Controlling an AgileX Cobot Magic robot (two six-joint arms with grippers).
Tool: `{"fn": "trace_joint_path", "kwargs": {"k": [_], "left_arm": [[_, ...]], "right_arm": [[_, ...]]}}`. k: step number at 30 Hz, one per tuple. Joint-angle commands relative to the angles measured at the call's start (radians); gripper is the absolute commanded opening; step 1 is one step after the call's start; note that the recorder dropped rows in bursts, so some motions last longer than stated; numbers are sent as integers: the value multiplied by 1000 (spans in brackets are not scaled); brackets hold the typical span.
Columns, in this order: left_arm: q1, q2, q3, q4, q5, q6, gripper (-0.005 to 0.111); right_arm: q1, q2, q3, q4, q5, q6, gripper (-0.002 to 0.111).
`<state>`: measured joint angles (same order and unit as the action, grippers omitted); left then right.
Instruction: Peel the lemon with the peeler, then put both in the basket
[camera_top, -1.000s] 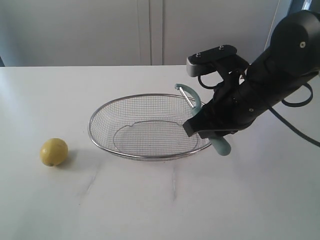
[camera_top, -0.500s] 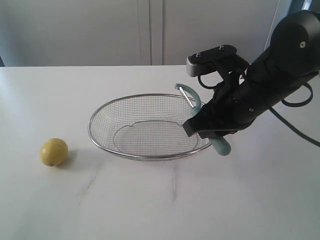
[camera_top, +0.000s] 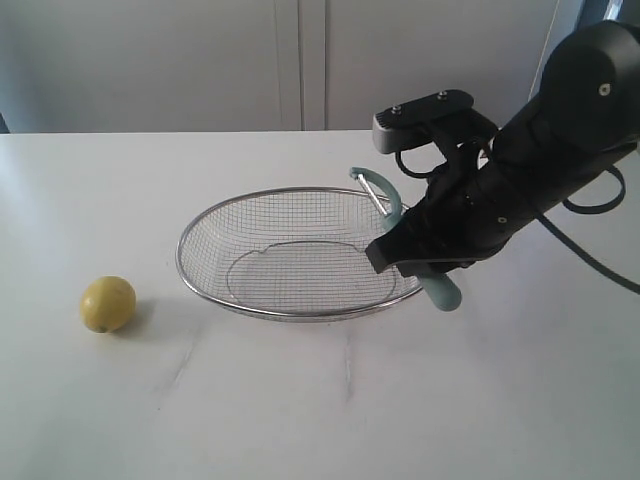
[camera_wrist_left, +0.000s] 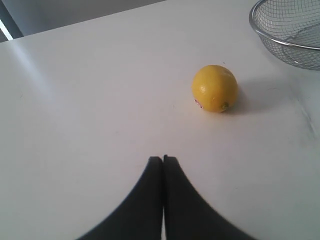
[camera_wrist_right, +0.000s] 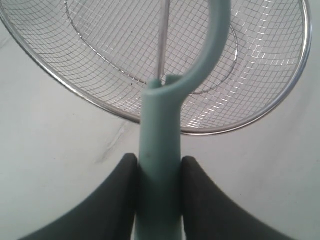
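Note:
The yellow lemon rests on the white table, left of the wire mesh basket. My left gripper is shut and empty, a short way from the lemon; it does not show in the exterior view. My right gripper is shut on the teal peeler, holding its handle. The peeler's curved head and blade rise above the basket's right rim, and the handle's end sticks out below the fingers.
The right arm's dark body reaches in from the upper right over the table. A pale wall runs behind the table's far edge. Faint scuff marks lie in front of the basket.

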<state>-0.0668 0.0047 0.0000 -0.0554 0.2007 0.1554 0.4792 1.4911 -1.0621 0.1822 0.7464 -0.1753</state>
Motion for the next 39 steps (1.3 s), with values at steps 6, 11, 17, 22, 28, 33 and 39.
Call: {"fn": "trace_joint_path", "kwargs": {"k": [6, 11, 17, 22, 28, 33, 39], "left_arm": [[-4, -5, 0, 1, -74, 5, 0], [-4, -5, 0, -36, -134, -38, 0], [-4, -5, 0, -123, -169, -133, 0], [-4, -5, 0, -130, -191, -166, 0], [-4, -5, 0, -130, -271, -224, 0], [-4, -5, 0, -165, -435, -569, 0], [-4, -5, -36, 69, -648, -876, 0]], "right_arm": [[-9, -4, -7, 4, -10, 3, 0], [-9, -4, -7, 4, -12, 3, 0], [-9, -4, -7, 4, -12, 3, 0], [-9, -4, -7, 4, -12, 3, 0], [-9, -4, -7, 4, -12, 3, 0], [-9, -4, -7, 4, -12, 3, 0], [-9, -4, -7, 4, -12, 3, 0]]}}
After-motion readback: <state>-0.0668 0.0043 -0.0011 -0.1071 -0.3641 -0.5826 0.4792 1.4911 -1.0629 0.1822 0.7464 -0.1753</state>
